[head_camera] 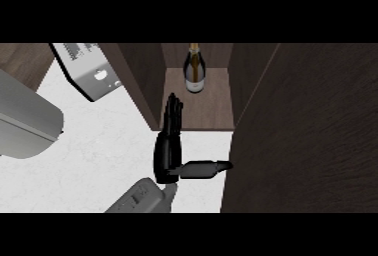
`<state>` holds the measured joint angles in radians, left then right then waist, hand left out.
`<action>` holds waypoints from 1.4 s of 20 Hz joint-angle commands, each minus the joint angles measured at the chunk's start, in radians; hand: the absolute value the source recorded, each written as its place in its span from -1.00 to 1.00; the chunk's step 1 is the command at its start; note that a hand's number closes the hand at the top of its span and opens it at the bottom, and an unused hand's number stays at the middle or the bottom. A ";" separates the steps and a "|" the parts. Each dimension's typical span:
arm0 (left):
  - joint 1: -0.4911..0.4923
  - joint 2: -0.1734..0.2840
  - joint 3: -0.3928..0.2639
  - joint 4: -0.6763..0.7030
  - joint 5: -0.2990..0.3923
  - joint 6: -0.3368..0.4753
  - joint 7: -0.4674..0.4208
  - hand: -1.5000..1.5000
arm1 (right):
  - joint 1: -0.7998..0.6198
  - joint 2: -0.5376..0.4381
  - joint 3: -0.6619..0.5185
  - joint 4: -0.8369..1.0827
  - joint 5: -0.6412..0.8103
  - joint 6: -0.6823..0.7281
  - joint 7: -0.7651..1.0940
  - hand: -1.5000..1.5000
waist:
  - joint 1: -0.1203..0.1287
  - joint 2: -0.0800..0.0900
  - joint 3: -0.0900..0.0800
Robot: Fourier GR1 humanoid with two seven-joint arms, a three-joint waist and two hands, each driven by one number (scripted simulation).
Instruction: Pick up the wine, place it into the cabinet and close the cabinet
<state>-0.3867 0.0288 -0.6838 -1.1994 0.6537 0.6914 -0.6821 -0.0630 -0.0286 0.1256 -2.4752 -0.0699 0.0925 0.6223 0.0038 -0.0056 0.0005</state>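
Wine stands placed deep in the open cabinet, long axis upright. Nearest, one hand, judged the left, holds nothing, fingers straight across the shelf edge, thumb toward the dark door at right. Closing remains; white counter leaves room leftward.

The wine bottle is dark glossy glass with a gold foil neck and a pale paper label. The cabinet shows matt brown wood grain; its open door is darker wood. The counter looks like smooth white stone, faintly mottled. The hand is black with a slight sheen, on a matt grey forearm.
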 commanded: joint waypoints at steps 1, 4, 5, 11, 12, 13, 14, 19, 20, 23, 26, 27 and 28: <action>0.103 0.028 -0.066 -0.243 -0.065 0.135 0.078 -1.00 | -0.014 -0.013 -0.086 0.016 -0.076 0.008 -0.024 -1.00 | 0.006 0.001 0.000; 0.179 0.074 -0.104 -0.346 -0.118 0.186 0.132 -1.00 | 0.012 -0.002 -0.004 -0.076 -0.006 -0.011 0.051 -1.00 | 0.003 0.000 0.000; 0.198 0.081 -0.103 -0.339 -0.147 0.188 0.121 -1.00 | -0.016 -0.018 -0.063 -0.030 -0.052 0.003 0.016 -1.00 | 0.001 0.002 0.000; 0.338 0.186 -0.125 -0.585 -0.165 0.138 0.155 -1.00 | 0.051 -0.022 -0.062 -0.005 -0.097 0.067 -0.048 -1.00 | 0.001 0.003 0.000; 0.367 0.201 -0.125 -0.591 -0.167 0.131 0.133 -1.00 | 0.043 -0.017 -0.025 -0.101 -0.104 0.044 0.038 -1.00 | 0.000 0.002 0.000; 0.354 0.177 -0.154 -0.583 -0.197 0.132 0.140 -1.00 | 0.006 -0.011 0.002 -0.073 -0.065 0.024 0.070 -1.00 | -0.002 0.003 -0.001; 0.374 0.220 -0.117 -0.595 -0.166 0.074 0.126 -1.00 | 0.077 -0.032 -0.067 -0.041 -0.176 0.087 -0.002 -1.00 | -0.003 0.004 0.000; 0.500 0.374 -0.126 -0.759 -0.153 -0.002 0.124 -1.00 | 0.081 -0.009 0.082 -0.073 -0.094 0.087 0.080 1.00 | 0.002 0.002 -0.001; 0.483 0.357 -0.155 -0.767 -0.186 0.041 0.167 -1.00 | 0.033 -0.034 0.037 -0.097 -0.145 0.085 0.132 1.00 | -0.001 0.003 -0.001; 0.462 0.410 -0.056 -0.747 -0.120 -0.078 0.182 -1.00 | 0.044 -0.028 0.085 -0.119 -0.092 0.095 0.129 1.00 | -0.005 0.004 -0.001; 0.534 0.443 -0.072 -0.839 -0.156 -0.059 0.176 -1.00 | 0.130 -0.054 0.050 -0.133 -0.140 0.164 0.042 1.00 | -0.006 0.003 0.000; 0.569 0.453 -0.057 -0.801 -0.137 -0.129 0.127 -1.00 | 0.042 -0.042 0.045 -0.044 -0.129 0.146 0.052 1.00 | 0.000 0.004 -0.001; 0.599 0.503 0.006 -0.839 -0.084 -0.158 0.120 -1.00 | 0.123 -0.035 0.095 -0.087 -0.155 0.161 0.063 1.00 | -0.001 0.003 -0.001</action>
<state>0.1445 0.4631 -0.7492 -2.0018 0.5177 0.6183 -0.5291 0.0015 -0.0627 0.1885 -2.4709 -0.1240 0.2321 0.6548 0.0016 -0.0025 0.0000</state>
